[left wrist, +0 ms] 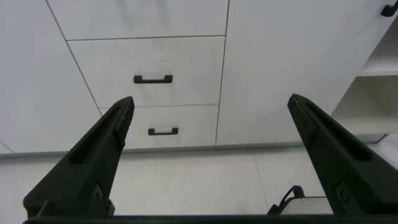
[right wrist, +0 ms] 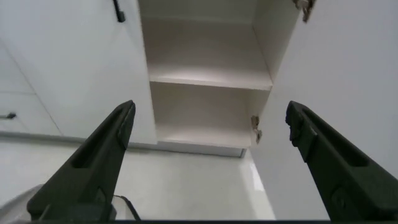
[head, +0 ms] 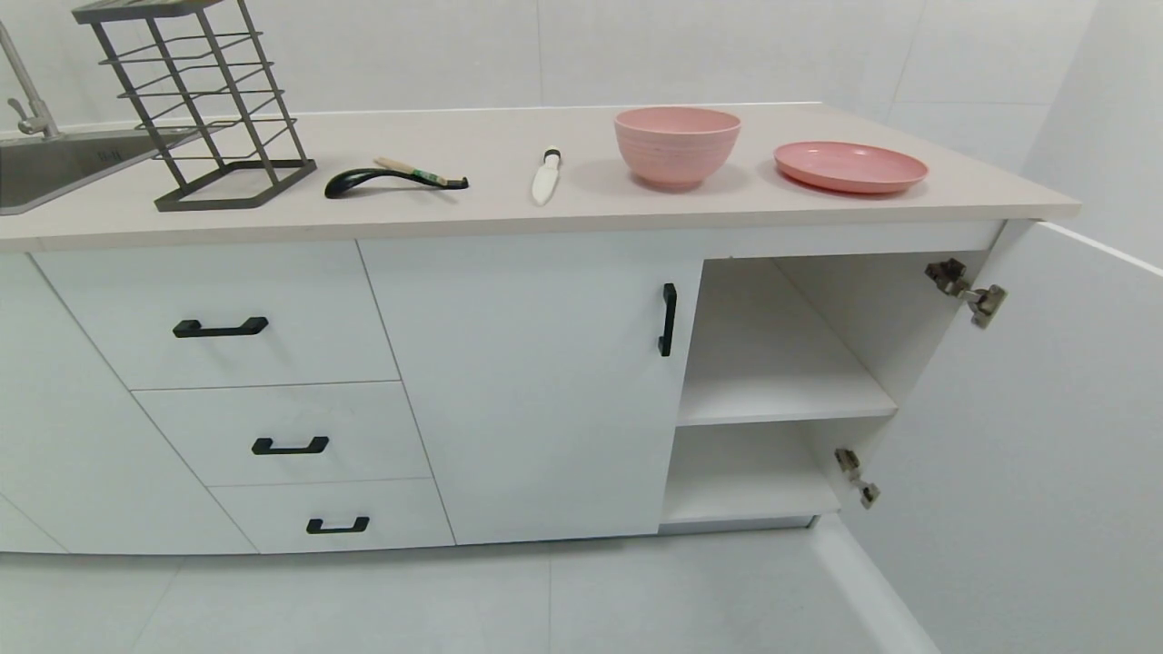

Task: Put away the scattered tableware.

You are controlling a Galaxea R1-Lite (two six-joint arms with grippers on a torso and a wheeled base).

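While the left claw [left wrist: 210, 98] and right claw [right wrist: 210, 104] hang spread, print on the sink [head: 64, 170] is too small to read.

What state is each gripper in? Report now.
Left gripper: open, holding nothing.
Right gripper: open, holding nothing.

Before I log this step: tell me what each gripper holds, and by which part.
Nothing. The left gripper and right gripper are both open and empty.
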